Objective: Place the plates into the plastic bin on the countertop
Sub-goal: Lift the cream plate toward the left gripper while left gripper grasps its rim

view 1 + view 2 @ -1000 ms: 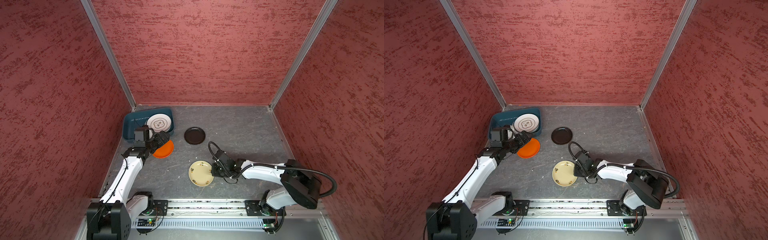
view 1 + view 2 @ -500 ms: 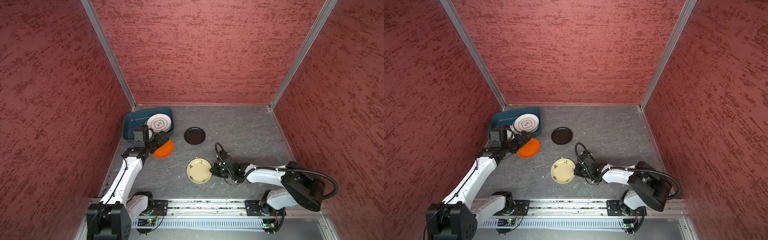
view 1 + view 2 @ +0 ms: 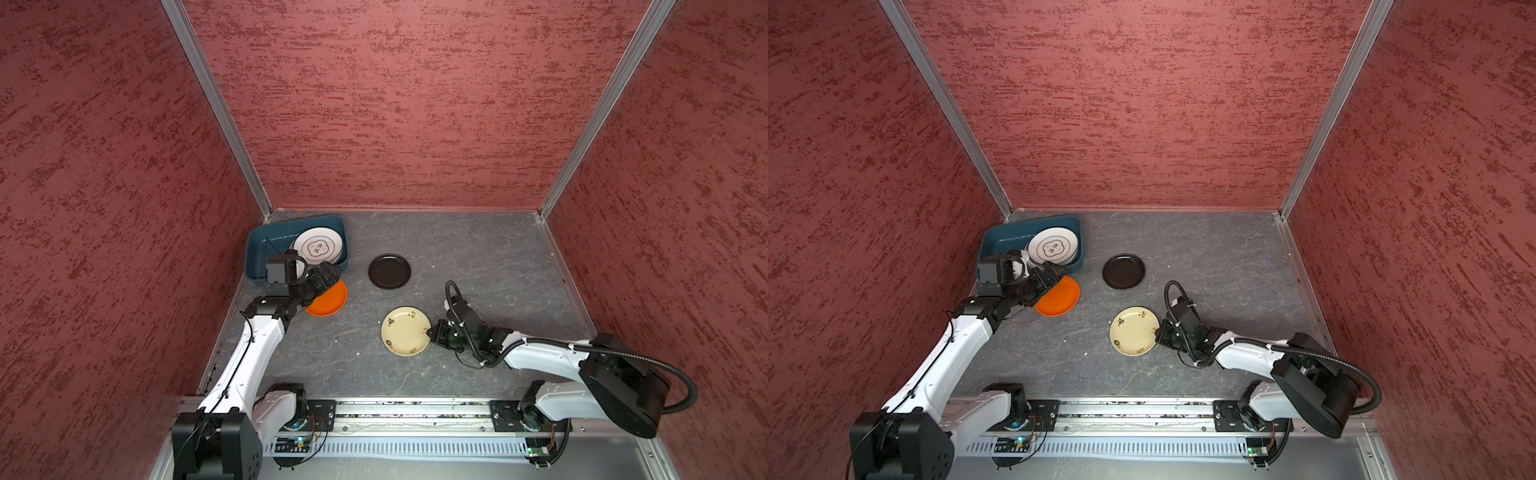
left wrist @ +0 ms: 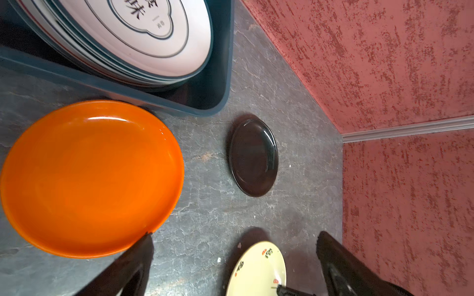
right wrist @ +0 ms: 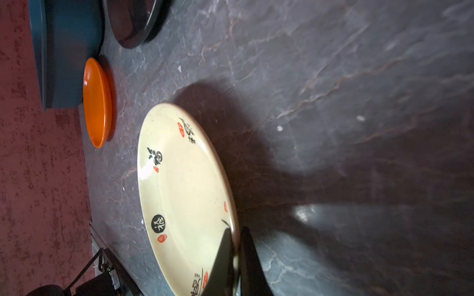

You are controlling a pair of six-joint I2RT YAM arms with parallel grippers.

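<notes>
**Entry: cream plate (image 3: 405, 331), rim-pinched**

On the countertop (image 3: 478, 257), well apart from the plastic bin (image 3: 259, 253). The right gripper (image 5: 234, 232) is pressed together on the rim farthest from the bin. The left gripper (image 4: 234, 235), spread wide, hangs nearer the bin, over the orange plate (image 3: 332, 301).

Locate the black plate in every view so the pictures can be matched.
Top view: black plate on countertop, right of the plastic bin.
Top view: black plate, same spot.
Left wrist: plate whole, beside orange plate.
Right wrist: plate cropped at frame edge, beside bin.
Shared landmark: orange plate.
</notes>
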